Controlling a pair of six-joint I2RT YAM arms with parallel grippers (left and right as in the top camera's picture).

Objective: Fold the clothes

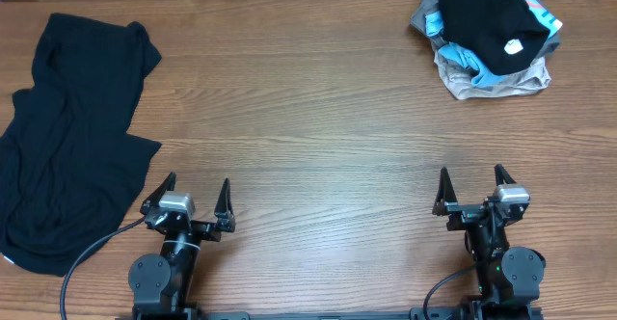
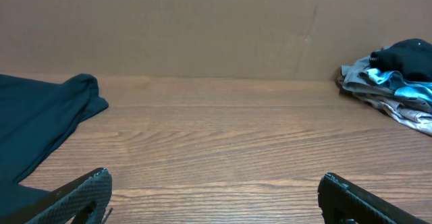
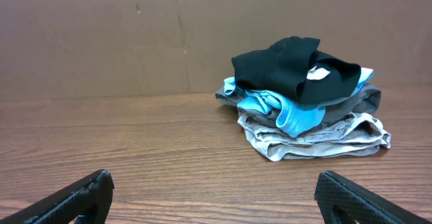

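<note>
Wood-grain tabletop (image 1: 318,127) stretches out before us. Our left gripper (image 1: 199,190) and right gripper (image 1: 471,180) sit near the front edge, well apart, each with its jaws spread wide and holding nothing. A black garment (image 1: 72,137) lies rumpled at our far left. A pile of clothes (image 1: 492,36), black over blue and beige, sits in the far right corner.

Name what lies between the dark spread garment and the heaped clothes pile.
Only bare wooden tabletop separates dark spread garment and heaped clothes pile, per overhead view.
</note>
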